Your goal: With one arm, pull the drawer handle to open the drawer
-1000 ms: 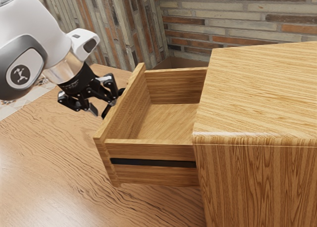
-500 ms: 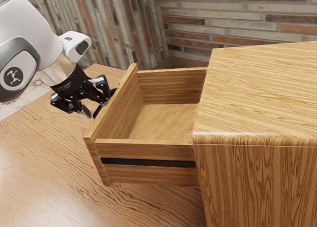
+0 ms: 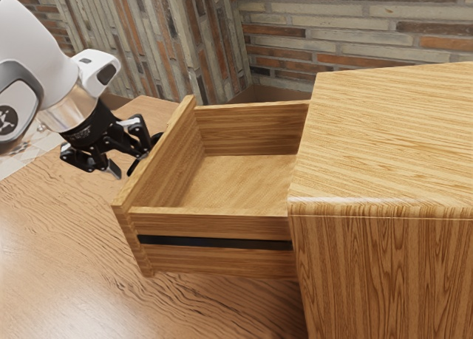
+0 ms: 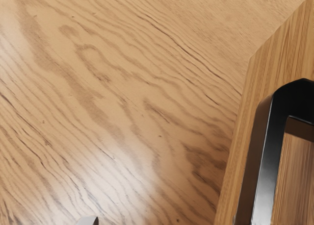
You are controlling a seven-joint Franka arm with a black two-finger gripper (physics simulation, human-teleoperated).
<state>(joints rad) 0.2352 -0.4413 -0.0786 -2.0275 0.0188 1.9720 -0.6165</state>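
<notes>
Brick wall [image 3: 332, 29] behind a wood-grain bench [image 3: 66, 265], wooden cabinet [image 3: 384, 169] on the exterior view's right, its drawer [image 3: 214, 224] standing well out toward the left, black handle [image 4: 265, 161] on the drawer's front, gripper [image 3: 124, 165] close against that front, spread of the fingers [image 3: 112, 168] impossible to tell.

I count one wooden cabinet [image 3: 384, 191] at the right of the frame and one drawer [image 3: 214, 224] at its middle. On the drawer's front there is one black handle [image 4: 262, 156]. One table [image 3: 66, 265] fills the lower left. Two brick walls [image 3: 170, 36] meet along the top. At the upper left are my one arm [image 3: 37, 66] and its one gripper [image 3: 124, 168].
</notes>
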